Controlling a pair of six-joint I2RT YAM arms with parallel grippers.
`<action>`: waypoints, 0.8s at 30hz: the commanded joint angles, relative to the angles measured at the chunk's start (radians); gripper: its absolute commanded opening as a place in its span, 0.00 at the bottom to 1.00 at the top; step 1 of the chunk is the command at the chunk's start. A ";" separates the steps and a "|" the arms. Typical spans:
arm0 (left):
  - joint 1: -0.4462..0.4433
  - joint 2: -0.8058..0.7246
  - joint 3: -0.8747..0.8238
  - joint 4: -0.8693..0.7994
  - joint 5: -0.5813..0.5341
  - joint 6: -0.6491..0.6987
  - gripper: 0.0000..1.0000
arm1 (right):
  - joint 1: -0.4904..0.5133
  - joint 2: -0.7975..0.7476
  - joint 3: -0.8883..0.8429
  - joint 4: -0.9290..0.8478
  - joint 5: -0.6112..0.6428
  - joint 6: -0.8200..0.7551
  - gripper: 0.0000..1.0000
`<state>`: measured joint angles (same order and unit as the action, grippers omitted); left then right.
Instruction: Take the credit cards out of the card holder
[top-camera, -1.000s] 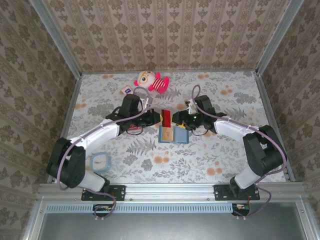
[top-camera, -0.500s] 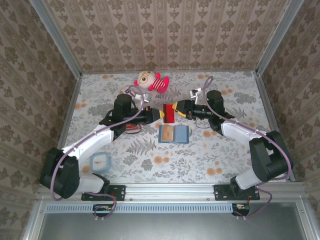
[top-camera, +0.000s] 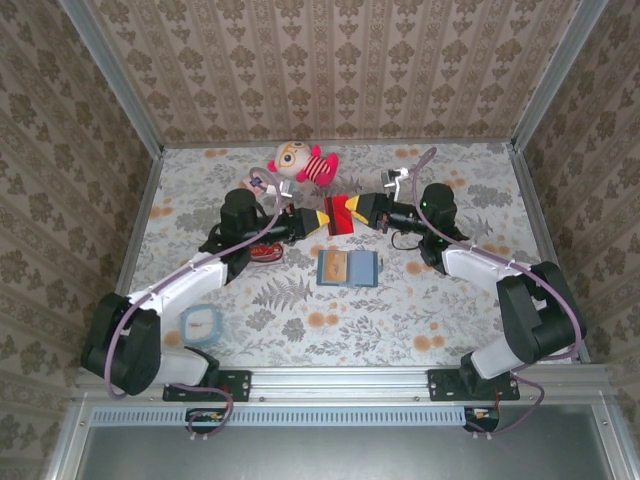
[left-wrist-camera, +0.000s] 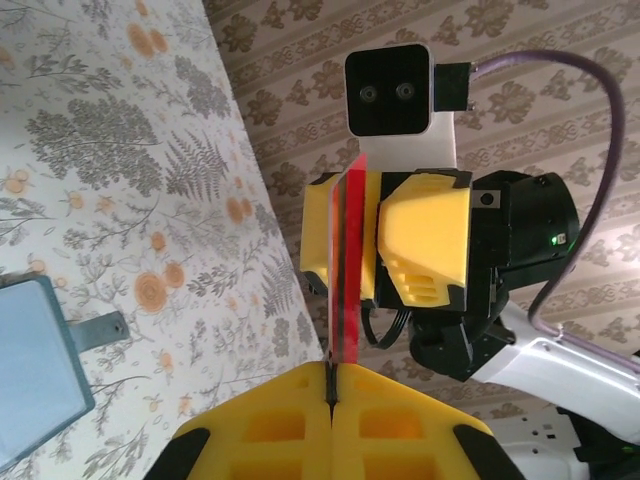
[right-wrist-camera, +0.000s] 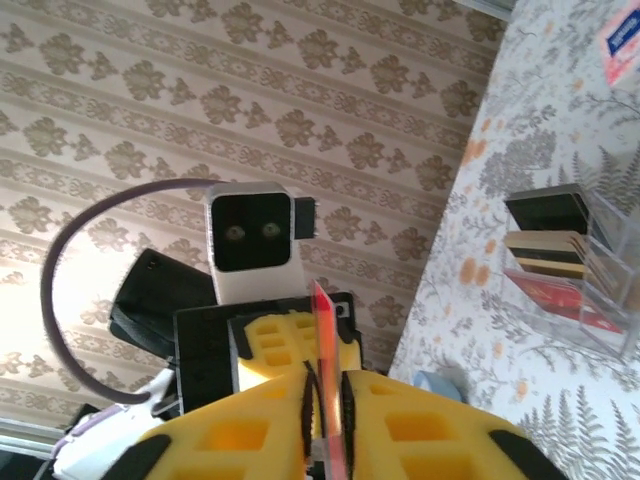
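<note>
Raised higher above the open card holder (top-camera: 348, 268), the red card (top-camera: 342, 213) is pinched by left gripper (top-camera: 320, 220) as right gripper (top-camera: 360, 211) closes around it.

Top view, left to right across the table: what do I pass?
In order: blue-white box → small packet → left tool → red card → right tool. The doll and wallet overlap these, so they are skipped.
</note>
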<state>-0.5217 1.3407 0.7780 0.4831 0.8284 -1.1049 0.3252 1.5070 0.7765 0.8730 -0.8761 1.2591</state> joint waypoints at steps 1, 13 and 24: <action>0.006 0.011 -0.018 0.127 0.021 -0.075 0.00 | 0.014 -0.001 0.004 0.078 -0.016 0.056 0.12; 0.002 0.038 -0.044 0.260 -0.048 -0.202 0.28 | 0.051 -0.033 -0.014 0.025 0.046 0.058 0.00; 0.006 0.000 -0.036 0.117 -0.056 -0.084 0.00 | 0.052 -0.069 -0.036 -0.172 0.082 -0.026 0.26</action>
<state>-0.5220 1.3743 0.7330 0.6724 0.7849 -1.2793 0.3779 1.4845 0.7429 0.8314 -0.8192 1.2930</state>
